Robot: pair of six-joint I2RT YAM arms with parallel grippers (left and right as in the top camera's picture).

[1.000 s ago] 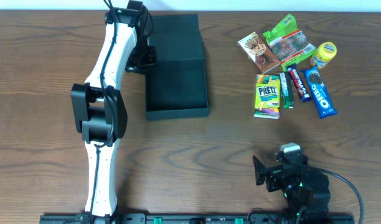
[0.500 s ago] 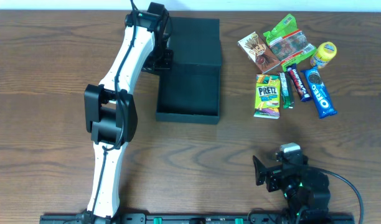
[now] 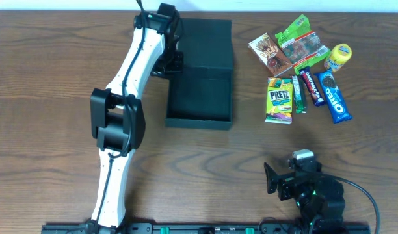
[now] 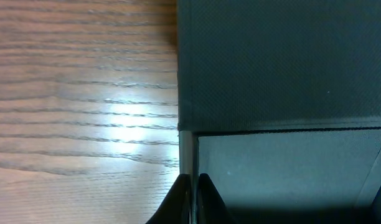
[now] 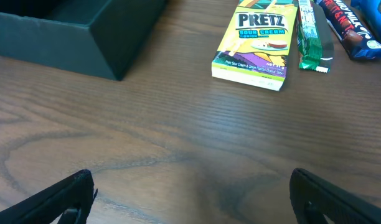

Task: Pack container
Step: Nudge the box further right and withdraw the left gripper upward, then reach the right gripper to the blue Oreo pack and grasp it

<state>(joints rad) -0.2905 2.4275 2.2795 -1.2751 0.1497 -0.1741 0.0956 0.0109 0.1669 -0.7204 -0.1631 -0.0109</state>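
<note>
The container [image 3: 200, 95], a dark box with its flap lid [image 3: 205, 39] folded back, lies open and empty at the table's far middle. My left gripper [image 3: 175, 62] is shut on the box's left wall. In the left wrist view its fingers [image 4: 193, 180] pinch the thin wall [image 4: 188, 152], one outside and one inside. My right gripper [image 5: 190, 193] stands open over bare wood near the front right, holding nothing. The container's near corner [image 5: 72, 25] shows at the top left of the right wrist view.
Snacks lie in a group at the far right: a Pretz box [image 3: 278, 99] [image 5: 256, 37], a green stick pack [image 3: 297, 94], a chocolate bar [image 3: 311, 88], an Oreo pack [image 3: 333, 96], a brown biscuit-stick box [image 3: 270, 54], a green packet [image 3: 303, 42] and a yellow cup [image 3: 339, 56].
The left gripper has dragged the container to the right, toward the snacks, most of it in the first half second. The right arm has stayed still.
</note>
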